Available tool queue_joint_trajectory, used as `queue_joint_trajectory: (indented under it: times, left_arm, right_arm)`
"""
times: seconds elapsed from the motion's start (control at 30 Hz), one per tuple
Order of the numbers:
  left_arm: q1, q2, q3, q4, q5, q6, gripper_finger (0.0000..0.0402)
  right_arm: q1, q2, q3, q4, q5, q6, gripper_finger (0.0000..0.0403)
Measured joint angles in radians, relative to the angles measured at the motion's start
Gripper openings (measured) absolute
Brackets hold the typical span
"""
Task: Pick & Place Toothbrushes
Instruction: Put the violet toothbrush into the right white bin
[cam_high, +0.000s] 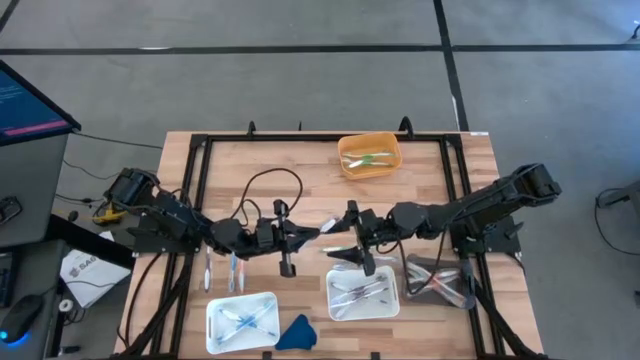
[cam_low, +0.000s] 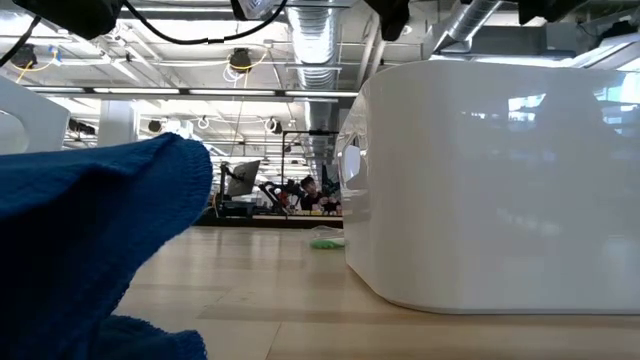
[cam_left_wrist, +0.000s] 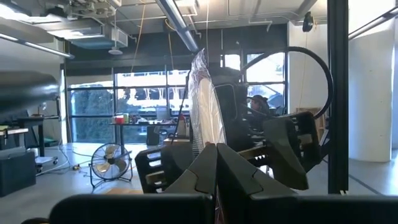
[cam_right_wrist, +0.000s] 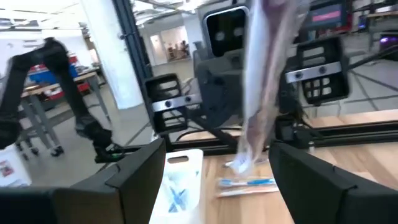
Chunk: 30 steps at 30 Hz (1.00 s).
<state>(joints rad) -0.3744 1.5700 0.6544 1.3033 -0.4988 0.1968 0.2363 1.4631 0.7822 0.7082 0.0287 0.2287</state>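
From above I see both my grippers meeting over the table's middle, my left gripper (cam_high: 318, 233) and right gripper (cam_high: 336, 252) almost tip to tip. My wrist cameras show the wrapped toothbrush (cam_left_wrist: 203, 102) standing upright between them. My left fingers (cam_left_wrist: 205, 171) are pressed together on its lower end, I think, though the wrapper blurs there. My right fingers (cam_right_wrist: 140, 168) stand wide apart either side of it, touching nothing. More toothbrushes (cam_high: 364, 292) lie in the white trays (cam_high: 392, 306).
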Motion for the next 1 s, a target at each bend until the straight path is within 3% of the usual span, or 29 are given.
queue_joint_trajectory:
  times: [0.6, 0.8, 1.0]
  left_arm:
    - [0.0, 0.0, 0.001, -0.022, -0.014, -0.003, 0.0]
    - [0.0, 0.0, 0.001, -0.031, -0.032, -0.003, 0.0]
    - [0.0, 0.0, 0.001, -0.045, -0.033, -0.003, 0.0]
  right_arm:
    - [0.002, 0.034, 0.005, 0.038, 0.147, -0.001, 0.0279]
    - [0.001, 0.12, 0.044, 0.038, 0.153, 0.0, 0.0279]
    - [-0.003, 0.124, 0.06, 0.054, 0.153, -0.001, 0.0279]
